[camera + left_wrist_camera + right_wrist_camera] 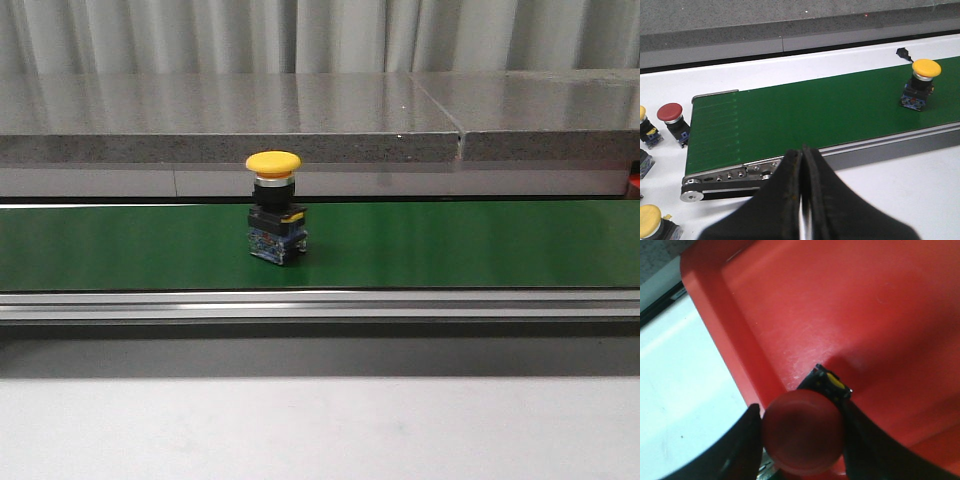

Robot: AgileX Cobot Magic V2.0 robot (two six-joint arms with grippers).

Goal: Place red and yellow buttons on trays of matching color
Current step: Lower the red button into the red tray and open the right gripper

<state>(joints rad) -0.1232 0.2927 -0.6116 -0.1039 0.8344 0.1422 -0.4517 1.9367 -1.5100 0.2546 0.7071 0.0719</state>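
A yellow button (273,162) stands upright on the green conveyor belt (450,245); the left wrist view shows this yellow button (926,68) far along the belt. My left gripper (802,152) hangs shut and empty above the belt's near rail. My right gripper (801,410) is shut on a red button (802,432), its fingers on either side of the cap. This button is inside the red tray (840,315), close to the tray's wall. I cannot tell whether its base touches the floor. The yellow tray is out of view.
Beside the belt's end roller (692,192), loose buttons rest on the white table: a red one (670,112) and a yellow one (650,220). A grey stone ledge (300,120) runs behind the belt. White tabletop (685,390) borders the red tray.
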